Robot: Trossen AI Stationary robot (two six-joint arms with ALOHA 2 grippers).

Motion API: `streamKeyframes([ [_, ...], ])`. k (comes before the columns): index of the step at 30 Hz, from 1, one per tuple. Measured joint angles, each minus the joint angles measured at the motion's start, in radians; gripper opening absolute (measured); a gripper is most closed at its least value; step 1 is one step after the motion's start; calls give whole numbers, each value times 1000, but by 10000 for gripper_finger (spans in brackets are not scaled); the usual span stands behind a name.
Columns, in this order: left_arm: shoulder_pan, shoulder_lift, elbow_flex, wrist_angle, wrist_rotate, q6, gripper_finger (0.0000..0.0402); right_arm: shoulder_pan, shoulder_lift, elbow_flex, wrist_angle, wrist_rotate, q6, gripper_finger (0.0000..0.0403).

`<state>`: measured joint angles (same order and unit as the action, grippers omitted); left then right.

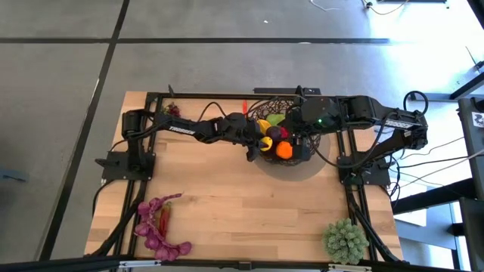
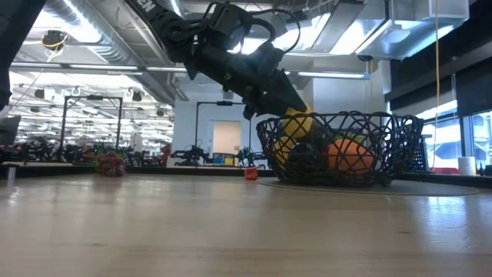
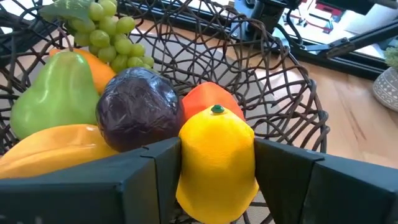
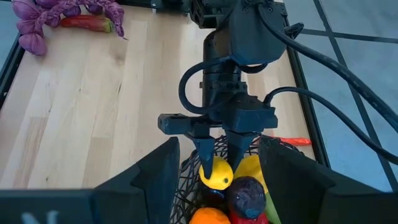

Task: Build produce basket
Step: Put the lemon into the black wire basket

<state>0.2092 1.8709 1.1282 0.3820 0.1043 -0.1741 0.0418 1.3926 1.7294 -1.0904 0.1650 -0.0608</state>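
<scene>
The dark wire basket (image 1: 296,101) stands at the far middle of the table and holds produce: a green fruit (image 3: 50,93), green grapes (image 3: 106,31), a purple ball (image 3: 137,109), an orange (image 1: 283,150) and a yellow fruit (image 3: 50,140). My left gripper (image 3: 217,186) reaches over the basket's left rim, shut on a yellow lemon (image 3: 217,155). My right gripper (image 4: 217,180) hovers open above the basket with nothing between its fingers. A string of purple onions and a red chilli (image 1: 164,219) lie on the table near the front left. My left gripper pinches the lemon by its two opposite sides (image 3: 186,162) between its two fingers. The fingers come from the table's left, slanting down over the basket's rim. The lemon sits inside the basket above the other fruit, stem end away from the gripper; whether it rests on them is hidden.
A spiky pale green plant ball (image 1: 346,240) sits at the front right corner. A small red piece (image 1: 244,103) and a dark red cluster (image 1: 172,110) lie at the far edge. Bare wood spreads across the table's middle and front.
</scene>
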Motion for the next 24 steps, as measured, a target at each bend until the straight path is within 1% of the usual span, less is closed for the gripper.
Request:
streamKeyframes([
  [5,0,0,0,0,-4,-2,172,0,0,0,0,0,0,215],
  [7,-1,0,0,-4,-50,-21,172,0,0,0,0,0,0,215],
  [9,0,0,0,-18,-71,-60,173,0,0,0,0,0,0,215],
  [11,0,0,0,-15,-64,-91,173,0,0,0,0,0,0,215],
  [14,0,-1,0,8,-44,-82,173,0,0,0,0,0,0,215],
  [19,0,-1,0,-3,-39,-81,173,0,1,0,0,0,4,215],
  [24,0,-1,0,-2,-39,-78,173,0,1,0,0,-41,1,215],
])
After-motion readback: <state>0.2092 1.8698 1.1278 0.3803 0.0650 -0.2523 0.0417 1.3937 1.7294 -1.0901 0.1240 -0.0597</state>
